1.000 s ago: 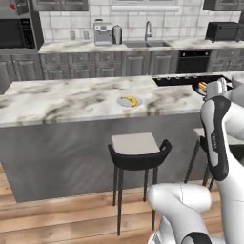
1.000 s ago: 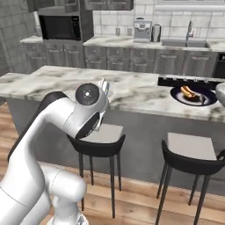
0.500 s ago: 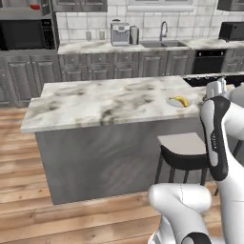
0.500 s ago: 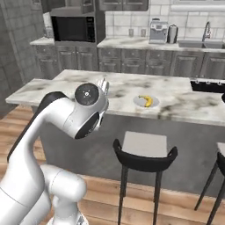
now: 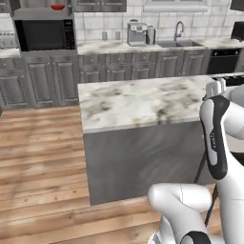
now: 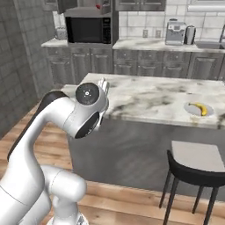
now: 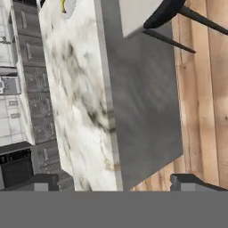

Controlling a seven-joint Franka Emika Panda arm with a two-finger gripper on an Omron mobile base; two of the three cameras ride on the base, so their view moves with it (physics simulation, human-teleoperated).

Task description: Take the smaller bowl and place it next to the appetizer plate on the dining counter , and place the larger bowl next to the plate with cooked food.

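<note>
Base had driven left since the earlier frames; whole view shifted. Counter (image 5: 143,102) end and wood floor (image 5: 38,157) now showed, stool (image 6: 193,169) slid toward the right. Microwave (image 6: 88,30) on back wall. Banana plate (image 6: 197,109) sat on counter's right part. Red bowl (image 5: 57,6) above microwave. Gripper (image 7: 115,183) empty, jaws wide apart.

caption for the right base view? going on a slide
Robot arm before the dining counter, the appetizer plate with its banana at the far right, a stool below.

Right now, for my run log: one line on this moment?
gripper: open, empty | dining counter: ahead | appetizer plate: banana on it | red bowl: above microwave
</note>
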